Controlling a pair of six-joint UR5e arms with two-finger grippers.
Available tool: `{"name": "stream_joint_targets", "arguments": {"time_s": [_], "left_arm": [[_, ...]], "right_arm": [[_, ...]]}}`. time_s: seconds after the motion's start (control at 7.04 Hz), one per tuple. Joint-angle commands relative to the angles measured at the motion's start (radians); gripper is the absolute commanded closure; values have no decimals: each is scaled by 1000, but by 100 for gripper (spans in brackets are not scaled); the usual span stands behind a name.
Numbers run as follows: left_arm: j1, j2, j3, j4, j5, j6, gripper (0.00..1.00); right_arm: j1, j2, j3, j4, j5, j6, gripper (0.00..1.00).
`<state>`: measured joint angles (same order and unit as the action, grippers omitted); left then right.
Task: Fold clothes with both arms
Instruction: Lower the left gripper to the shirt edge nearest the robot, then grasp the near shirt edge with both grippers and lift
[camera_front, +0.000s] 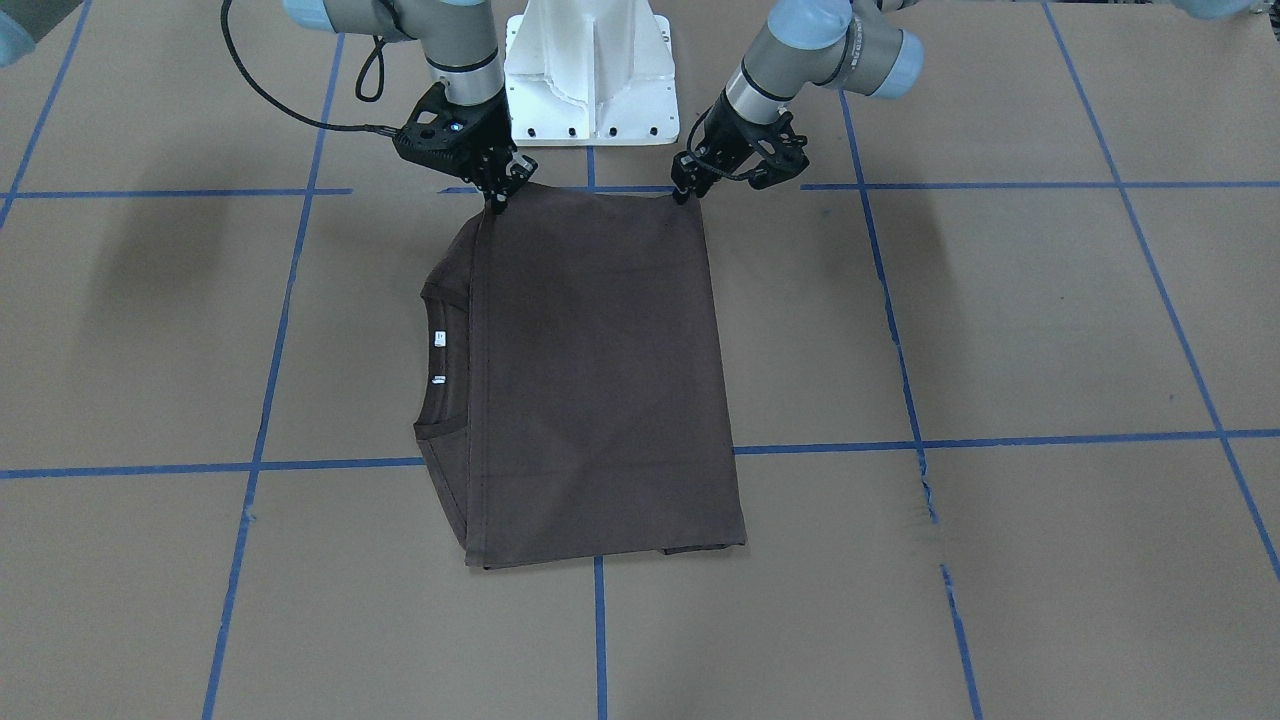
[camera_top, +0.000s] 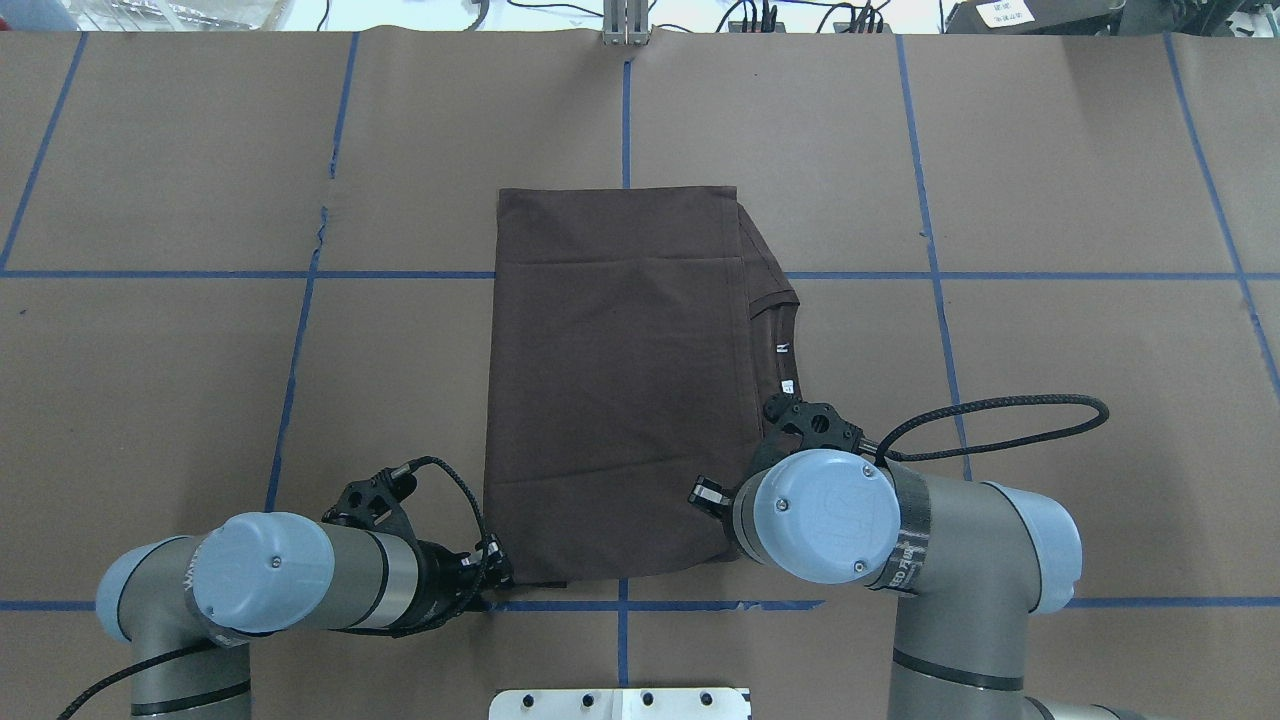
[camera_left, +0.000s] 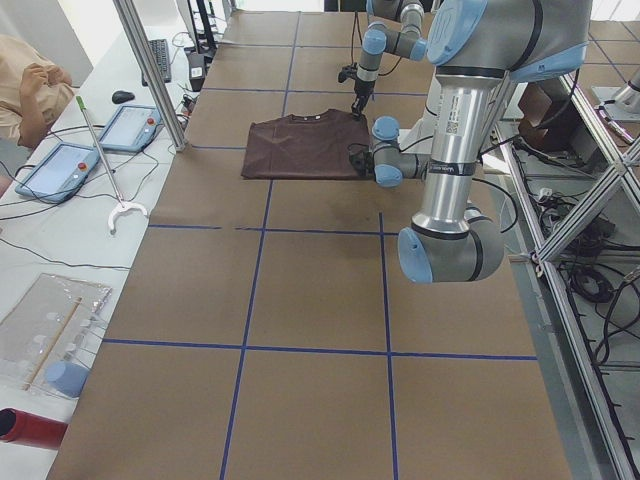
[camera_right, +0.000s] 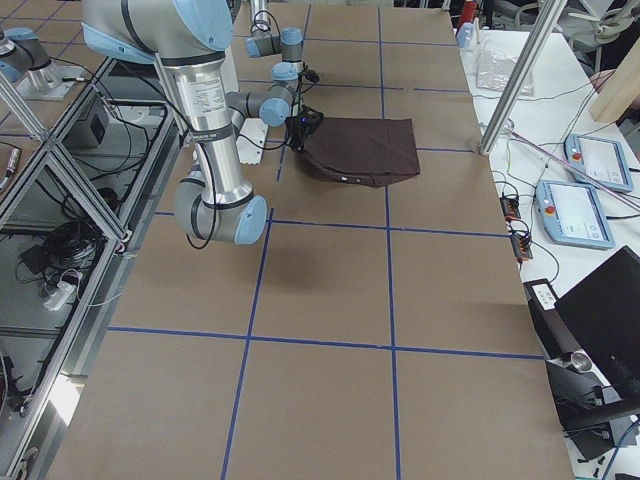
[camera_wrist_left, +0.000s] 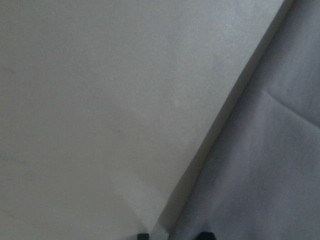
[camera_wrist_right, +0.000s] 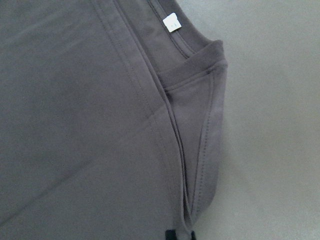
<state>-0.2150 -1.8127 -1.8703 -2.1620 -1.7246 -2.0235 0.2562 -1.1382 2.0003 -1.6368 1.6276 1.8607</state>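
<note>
The black two-finger right gripper (camera_front: 497, 192) is closed on the corner of the dark brown short-sleeved T-shirt (camera_front: 600, 380) that is nearest to the white pedestal base (camera_front: 590, 70), on the collar side. In the right wrist view its two tips stand close together with the stitched edge of the cloth between them. The black two-finger left gripper (camera_front: 686, 188) is at the other corner near the base. In the left wrist view its tips are on both sides of the cloth edge with a wider gap, and I cannot tell if they really pinch it.

The T-shirt lies folded into a long rectangle directly in front of the base, and it reaches away from the base over the brown paper-covered table (camera_front: 1000, 320). Its ribbed round collar (camera_front: 440, 300) and the small white neck labels (camera_front: 439, 337) point to the robot's right of the base.

The silver-grey right arm (camera_front: 460, 50) and the silver-grey left arm (camera_front: 810, 50) come down on each side of the base. Blue tape lines (camera_front: 1000, 185) cross the table.
</note>
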Motion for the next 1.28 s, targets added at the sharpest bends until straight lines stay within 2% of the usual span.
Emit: {"name": "stream_joint_targets", "arguments": {"time_s": [0.0,0.14,0.28,0.57,0.71,0.85,0.99,1.14], "left_arm": [[-6,-2,-15,34,19,3,54],[-4,-3,-15,36,42,3,67],[0,-4,-18,36,49,6,100],[2,-2,-39,63,46,8,100],[-1,-10,-70,155,12,40,100],[-10,-11,-142,175,-25,140,100],[-6,25,-271,239,-27,141,100],[5,-24,-347,404,-42,141,100]], "right_arm": [[0,0,2,0,0,0,100],[0,0,2,0,0,0,100],[0,0,0,0,0,0,100],[0,0,6,0,2,0,100],[-6,-11,41,-12,2,0,100],[-29,-32,90,-23,3,1,100],[-53,-38,156,-84,8,21,100],[-54,-35,214,-139,12,26,100]]}}
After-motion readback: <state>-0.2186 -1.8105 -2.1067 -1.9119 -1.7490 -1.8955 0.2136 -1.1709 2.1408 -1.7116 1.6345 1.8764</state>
